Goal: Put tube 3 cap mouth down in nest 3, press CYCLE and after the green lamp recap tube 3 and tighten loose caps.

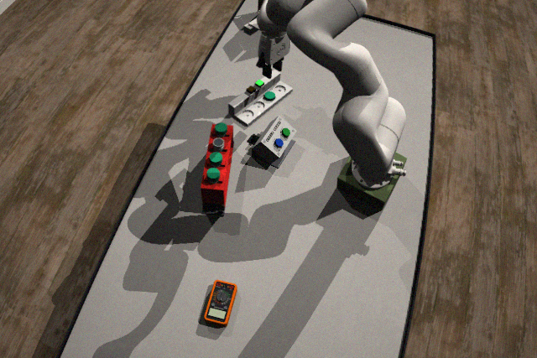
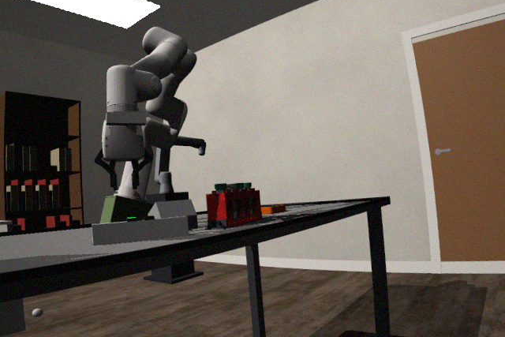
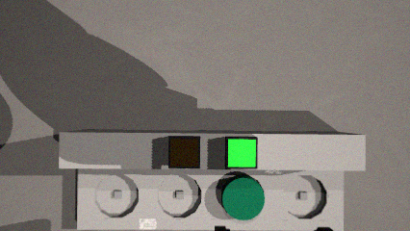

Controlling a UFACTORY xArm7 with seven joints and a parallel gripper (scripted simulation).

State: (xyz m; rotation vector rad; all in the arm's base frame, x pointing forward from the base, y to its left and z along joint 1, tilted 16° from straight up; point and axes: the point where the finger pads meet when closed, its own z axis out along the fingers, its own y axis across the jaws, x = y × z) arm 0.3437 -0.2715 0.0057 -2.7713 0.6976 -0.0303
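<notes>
While the green lamp [image 3: 242, 152] glows on the cap tray [image 1: 245, 117], the amber lamp [image 3: 184, 152] beside it is dark. Green cap [image 3: 243, 198] sits in the third nest from the left in the wrist view, just below the lit lamp; the other three nests show only their recesses. Gripper [image 1: 271, 71] hangs above the tray's lamp end, fingers pointing down, partly spread with nothing between them. Red decapping station [image 1: 214, 189] stands near the tray: three tubes carry green caps, and tube 3 [image 1: 218, 143] shows a bare grey top. Key housing [image 1: 264, 153] sits between station and arm base, with the blue key [image 1: 278, 142] and green key [image 1: 285, 132] on its sloped face. Orange multimeter [image 1: 220, 303] lies well apart, toward the table's near end.
</notes>
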